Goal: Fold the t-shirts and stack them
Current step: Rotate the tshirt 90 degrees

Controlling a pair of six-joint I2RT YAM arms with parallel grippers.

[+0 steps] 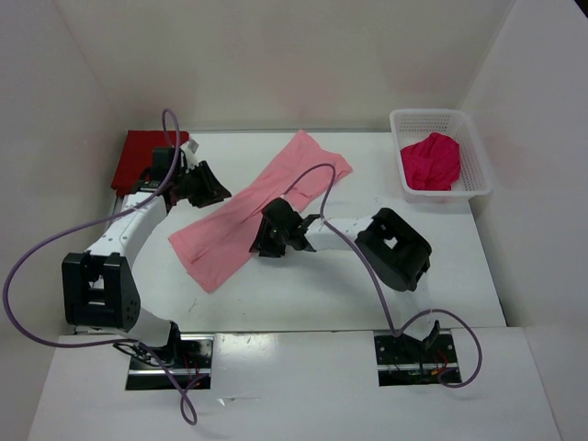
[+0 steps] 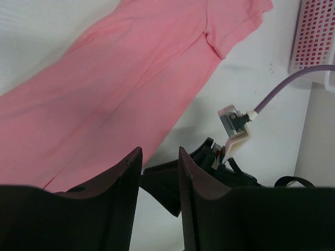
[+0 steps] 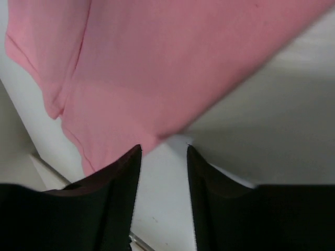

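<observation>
The light pink t-shirt (image 1: 253,211) lies as a long diagonal strip across the table's middle; it also shows in the left wrist view (image 2: 115,89) and the right wrist view (image 3: 172,63). The dark red t-shirt (image 1: 141,158) lies folded at the far left corner. The magenta-crimson t-shirt (image 1: 432,161) is bunched in the white basket (image 1: 478,156). My left gripper (image 1: 220,191) is open and empty, just left of the pink strip (image 2: 159,156). My right gripper (image 1: 265,244) is open and empty over the strip's near long edge (image 3: 164,150).
White walls close in the table on the left, back and right. The right arm's elbow (image 1: 395,248) sits right of centre. Purple cables (image 1: 55,248) loop from both arms. The right gripper's body (image 2: 209,172) shows close in front of the left fingers.
</observation>
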